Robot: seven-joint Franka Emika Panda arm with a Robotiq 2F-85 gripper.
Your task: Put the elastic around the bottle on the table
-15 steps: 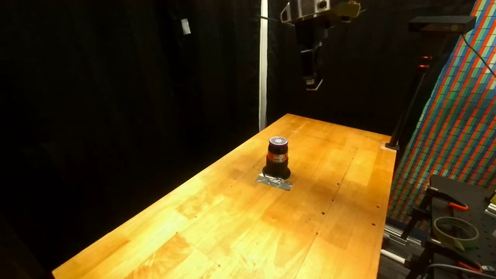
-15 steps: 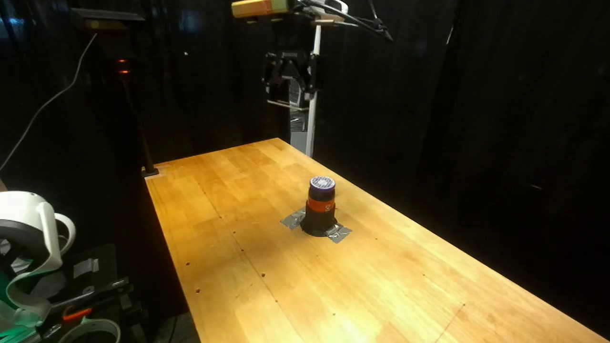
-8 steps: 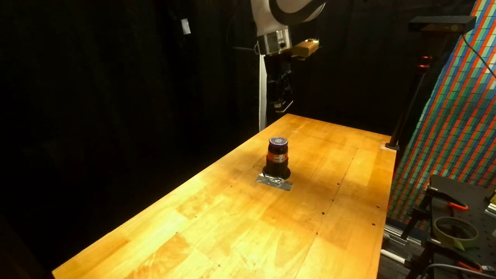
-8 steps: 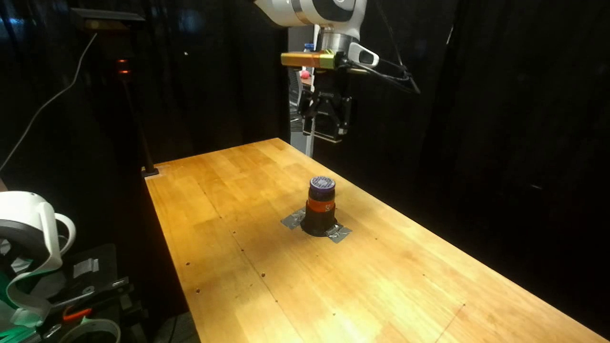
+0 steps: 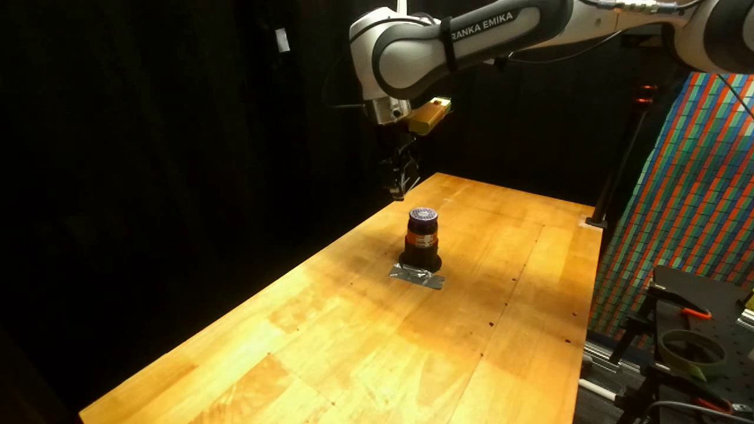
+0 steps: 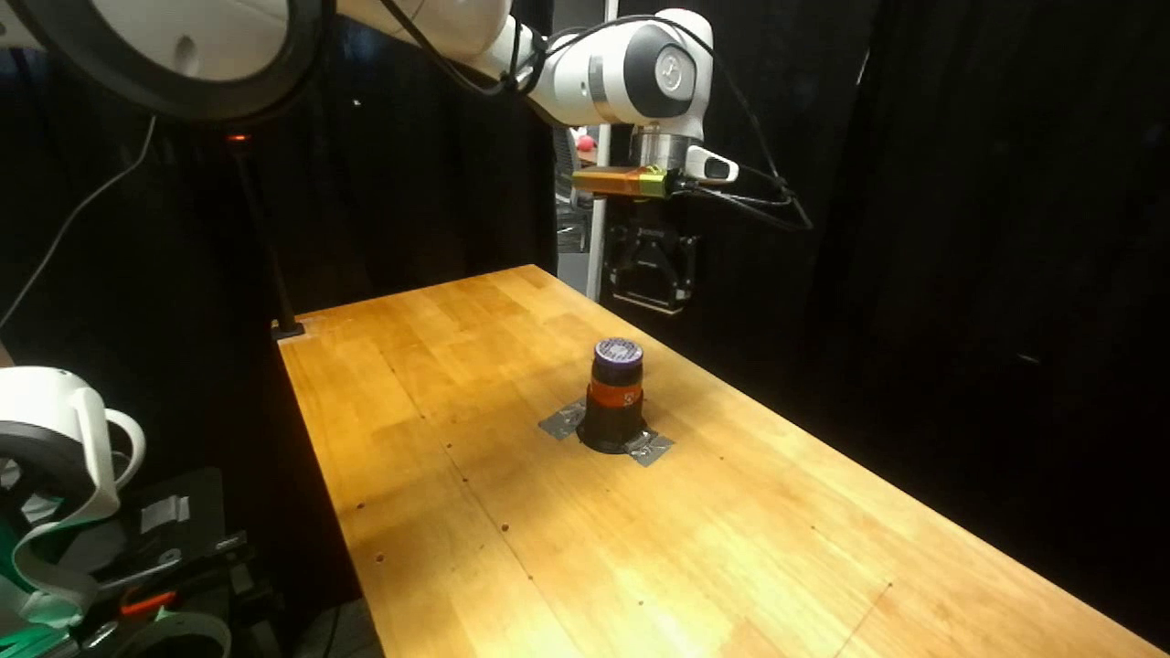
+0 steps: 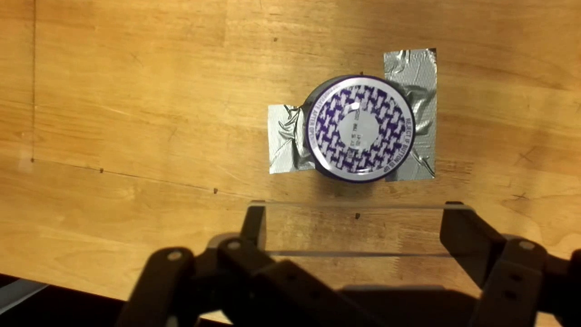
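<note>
Your 2 fingers (image 7: 254, 225) stand wide apart, with the elastic (image 7: 356, 254) stretched between them; the bottle (image 7: 361, 129) stands upright on the table (image 7: 513, 109), outside it. Hold that spread, centre the elastic over the bottle, then lower straight.

Elastic (image 6: 645, 303) across pincer (image 6: 650, 294), apart from bottle (image 6: 617, 376)

In an exterior view the gripper (image 5: 405, 189) has descended, seemingly nearer the surface's (image 5: 353, 365) left edge. More arm (image 5: 506, 35) shows.
</note>
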